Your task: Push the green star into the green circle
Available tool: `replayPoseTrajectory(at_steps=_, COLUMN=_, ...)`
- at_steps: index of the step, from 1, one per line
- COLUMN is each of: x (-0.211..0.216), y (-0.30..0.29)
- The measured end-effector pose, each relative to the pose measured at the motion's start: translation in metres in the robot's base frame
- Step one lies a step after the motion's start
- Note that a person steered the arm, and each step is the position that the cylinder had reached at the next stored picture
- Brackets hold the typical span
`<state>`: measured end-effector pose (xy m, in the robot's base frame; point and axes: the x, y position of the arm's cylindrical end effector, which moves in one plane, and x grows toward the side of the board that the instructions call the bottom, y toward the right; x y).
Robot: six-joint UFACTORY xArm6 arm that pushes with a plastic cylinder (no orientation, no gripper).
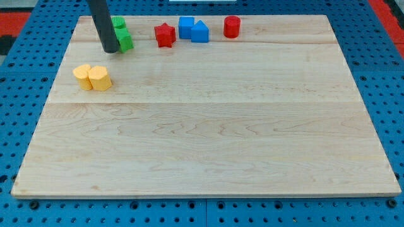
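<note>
Two green blocks sit together at the view's top left. The upper one [118, 24] and the lower one [124, 41] touch each other, and my rod hides their left parts, but the upper one is the circle and the lower one the star. My tip [109, 50] rests on the board right against the left side of the lower green block.
A red star [165, 34], two touching blue blocks [186, 27] [200, 31] and a red cylinder [231, 27] line the top edge. Two touching yellow blocks [82, 75] [100, 78] lie below my tip. The wooden board [208, 139] sits on a blue pegboard.
</note>
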<state>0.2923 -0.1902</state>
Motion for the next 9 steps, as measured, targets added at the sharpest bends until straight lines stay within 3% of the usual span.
replayPoseTrajectory(at_steps=1, x=-0.003, y=0.002)
replayPoseTrajectory(at_steps=2, x=0.035, y=0.013)
replayPoseTrajectory(at_steps=4, x=-0.008, y=0.044)
replayPoseTrajectory(at_steps=9, x=-0.039, y=0.045)
